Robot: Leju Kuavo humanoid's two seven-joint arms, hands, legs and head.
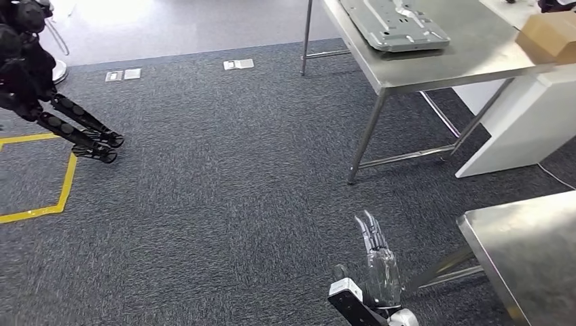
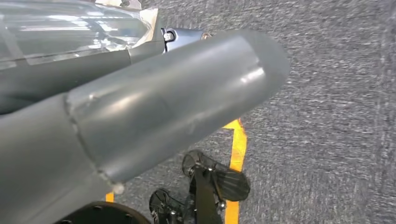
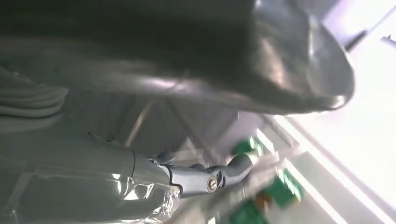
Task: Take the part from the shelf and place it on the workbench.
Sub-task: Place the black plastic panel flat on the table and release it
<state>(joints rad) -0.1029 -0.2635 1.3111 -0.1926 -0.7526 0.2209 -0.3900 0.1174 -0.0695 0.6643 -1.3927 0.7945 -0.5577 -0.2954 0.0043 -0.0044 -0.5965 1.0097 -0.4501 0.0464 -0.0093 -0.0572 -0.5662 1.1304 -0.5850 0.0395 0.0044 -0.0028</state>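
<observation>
While our right hand (image 1: 378, 268) hangs over the carpet (image 1: 224, 176) with fingers (image 1: 369, 234) straight and empty, the left hand's (image 2: 140, 116) fingers seem hidden; we cannot tell their state.

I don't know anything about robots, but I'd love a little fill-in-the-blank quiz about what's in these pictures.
1. The floor is covered in dark grey ____.
2. The grey metal part lies on top of a steel ____.
3. The line marked on the floor is coloured ____.
4. The right hand has its fingers straight and holds ____.

Missing words: carpet; table; yellow; nothing
</observation>
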